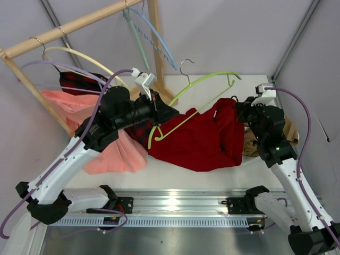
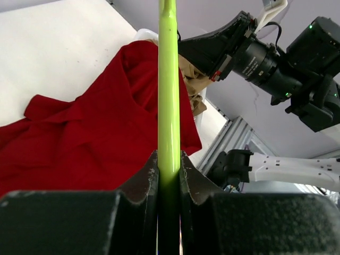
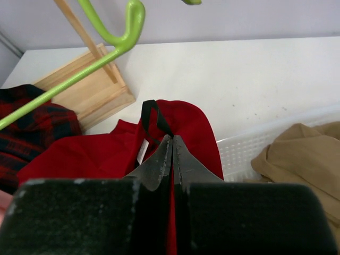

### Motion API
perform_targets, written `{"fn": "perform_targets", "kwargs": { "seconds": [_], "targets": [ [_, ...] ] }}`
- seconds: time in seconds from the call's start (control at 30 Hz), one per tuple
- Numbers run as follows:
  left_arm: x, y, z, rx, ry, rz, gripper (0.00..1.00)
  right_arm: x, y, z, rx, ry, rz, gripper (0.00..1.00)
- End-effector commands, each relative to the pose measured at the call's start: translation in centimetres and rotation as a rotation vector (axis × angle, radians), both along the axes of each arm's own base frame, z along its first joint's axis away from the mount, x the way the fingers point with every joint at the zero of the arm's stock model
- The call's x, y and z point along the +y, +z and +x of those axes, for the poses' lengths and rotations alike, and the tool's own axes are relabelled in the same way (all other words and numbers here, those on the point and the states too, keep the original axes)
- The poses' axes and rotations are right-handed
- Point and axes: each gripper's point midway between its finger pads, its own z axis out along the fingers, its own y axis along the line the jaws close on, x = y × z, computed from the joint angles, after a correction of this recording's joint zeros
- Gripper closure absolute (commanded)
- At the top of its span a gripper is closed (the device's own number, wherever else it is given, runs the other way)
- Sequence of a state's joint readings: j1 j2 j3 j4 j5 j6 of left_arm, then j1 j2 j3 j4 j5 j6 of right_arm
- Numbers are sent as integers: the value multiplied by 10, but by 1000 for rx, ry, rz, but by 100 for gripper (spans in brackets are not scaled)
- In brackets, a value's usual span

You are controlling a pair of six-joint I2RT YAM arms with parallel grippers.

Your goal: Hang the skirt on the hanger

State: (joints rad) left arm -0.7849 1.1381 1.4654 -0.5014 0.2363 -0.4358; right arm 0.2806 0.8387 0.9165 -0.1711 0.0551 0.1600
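The task looks about midway. The left gripper is clamped narrowly on the lime bar of the hanger, holding it across the skirt. The right gripper, jaws shut, pinches the skirt's raised edge. The rest of the skirt lies heaped on the table, not yet hung on the hanger. Beside it, a white basket holds a tan garment.
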Motion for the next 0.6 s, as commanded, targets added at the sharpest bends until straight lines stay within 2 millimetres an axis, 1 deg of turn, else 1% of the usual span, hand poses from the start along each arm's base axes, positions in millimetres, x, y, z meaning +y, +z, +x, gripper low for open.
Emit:
{"fn": "perform_targets", "kwargs": {
  "seconds": [0.0,0.13,0.2,0.3,0.47,0.57],
  "targets": [
    [-6,41,-2,-50,-1,-152,100,-20,26,2,-82,-97,0,100],
    [-15,34,-2,-8,-31,-155,100,-20,18,10,-64,-107,-19,100],
    [-18,27,0,16,-34,-147,100,-24,13,15,-55,-128,-23,100],
    [-20,23,-1,32,-36,-146,100,-27,16,20,-74,-142,-19,100],
    [-20,13,1,56,-25,-131,100,-30,27,24,-118,-163,1,100],
    [-24,5,1,89,-30,-131,100,-30,23,27,-107,-163,-5,100]
  ]
}}
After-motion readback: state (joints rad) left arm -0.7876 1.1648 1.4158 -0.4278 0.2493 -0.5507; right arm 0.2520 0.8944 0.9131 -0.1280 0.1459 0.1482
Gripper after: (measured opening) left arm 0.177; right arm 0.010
